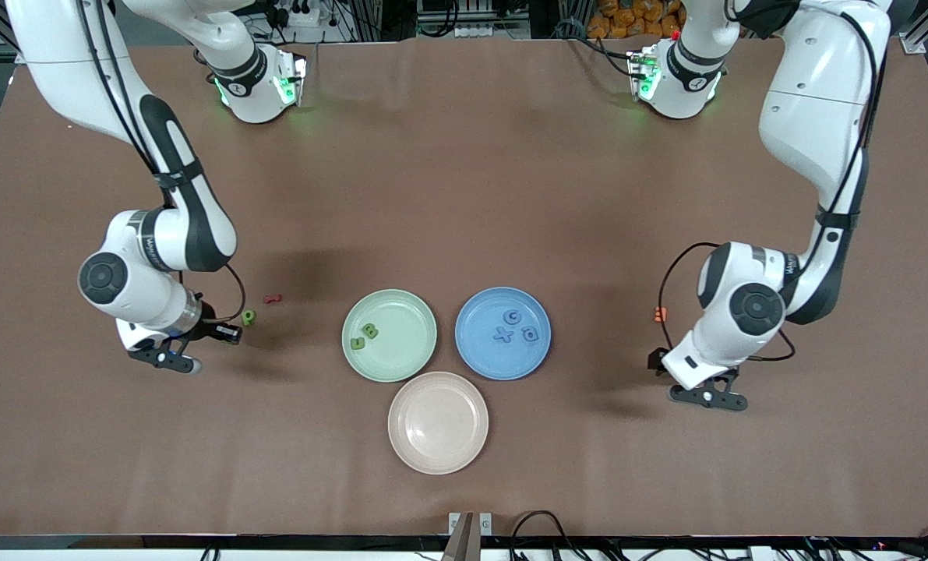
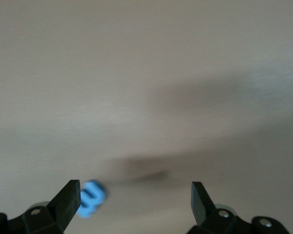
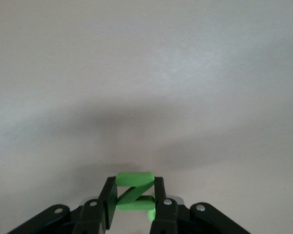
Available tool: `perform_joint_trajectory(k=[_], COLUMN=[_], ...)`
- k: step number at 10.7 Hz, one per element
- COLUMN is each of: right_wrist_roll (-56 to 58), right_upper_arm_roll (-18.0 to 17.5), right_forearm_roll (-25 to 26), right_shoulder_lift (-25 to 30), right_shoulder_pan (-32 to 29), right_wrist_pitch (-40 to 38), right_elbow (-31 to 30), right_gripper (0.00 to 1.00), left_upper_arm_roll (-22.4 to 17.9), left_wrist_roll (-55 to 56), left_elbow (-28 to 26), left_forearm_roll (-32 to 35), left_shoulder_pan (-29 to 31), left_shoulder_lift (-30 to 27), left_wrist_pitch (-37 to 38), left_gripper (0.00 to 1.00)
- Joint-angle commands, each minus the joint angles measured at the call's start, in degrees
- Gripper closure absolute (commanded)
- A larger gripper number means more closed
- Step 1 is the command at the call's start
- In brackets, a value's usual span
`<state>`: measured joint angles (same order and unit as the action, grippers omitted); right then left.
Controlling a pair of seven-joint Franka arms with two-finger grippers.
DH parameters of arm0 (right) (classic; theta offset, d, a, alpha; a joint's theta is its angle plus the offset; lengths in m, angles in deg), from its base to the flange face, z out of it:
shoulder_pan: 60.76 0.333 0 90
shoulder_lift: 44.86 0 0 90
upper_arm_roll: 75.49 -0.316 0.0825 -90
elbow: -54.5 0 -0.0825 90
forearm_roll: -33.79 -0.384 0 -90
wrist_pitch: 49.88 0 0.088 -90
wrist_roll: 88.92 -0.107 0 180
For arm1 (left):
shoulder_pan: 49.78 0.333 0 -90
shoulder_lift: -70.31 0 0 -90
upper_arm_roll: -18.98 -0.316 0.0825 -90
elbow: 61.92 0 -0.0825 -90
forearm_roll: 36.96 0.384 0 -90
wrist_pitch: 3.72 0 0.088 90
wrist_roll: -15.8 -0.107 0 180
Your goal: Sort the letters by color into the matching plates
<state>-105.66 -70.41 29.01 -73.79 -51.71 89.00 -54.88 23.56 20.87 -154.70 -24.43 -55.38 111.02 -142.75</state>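
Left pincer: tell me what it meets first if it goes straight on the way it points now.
Going down, the open left pincer would likely meet bare table first; a blue letter lies just inside one finger, though depth is unclear.

My arms are looking glossy white w/ black joint bands & round dark-grey end caps on the wrist housings. Thin black cables are running along both arms, strapped on w/ black clips. Bases are glowing green at the far edge of the table; small grey lettering is showing on the wrist shells. My right gripper [image 3: 132, 197] is showing matte black angular fingers [image 3: 107, 200] w/ silver screws set in the black knuckle blocks. My left gripper [image 2: 136, 200] is showing the same: black wedge-shaped fingertips [image 2: 68, 195], silver screws, pale round bits by the mounts.
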Motion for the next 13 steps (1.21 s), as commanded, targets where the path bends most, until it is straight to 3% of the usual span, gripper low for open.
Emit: perform_joint_trajectory(k=[1,7,11,13], right_wrist_roll=[-7.58,-14.28,-14.72,-14.72], right_upper_arm_roll=[-0.08,-0.08,-0.51,-0.78], right_forearm_roll=[0.83,-1.28,-2.24,-3.83], right_shoulder_lift=[-0.25,-2.09,-4.11,-5.26], right_shoulder_pan=[5.52,16.16,20.91,22.06], right_wrist_pitch=[-0.89,-1.23,-4.84,-4.84], right_elbow=[1.54,5.22,10.84,12.96], right_gripper=[0.78,0.78,0.78,0.78], left_upper_arm_roll=[0.60,0.60,6.90,7.19], left_wrist_roll=[-13.90,-31.14,-38.37,-38.21], left_elbow=[0.24,0.41,0.32,0.67], left_forearm_roll=[0.48,0.57,0.39,0.13], left_shoulder_pan=[4.97,10.34,10.78,8.60], left_shoulder_lift=[-0.10,0.07,-1.24,-1.16], left_wrist_pitch=[0.69,2.18,10.87,12.47], left_gripper=[0.00,0.00,0.00,0.00])
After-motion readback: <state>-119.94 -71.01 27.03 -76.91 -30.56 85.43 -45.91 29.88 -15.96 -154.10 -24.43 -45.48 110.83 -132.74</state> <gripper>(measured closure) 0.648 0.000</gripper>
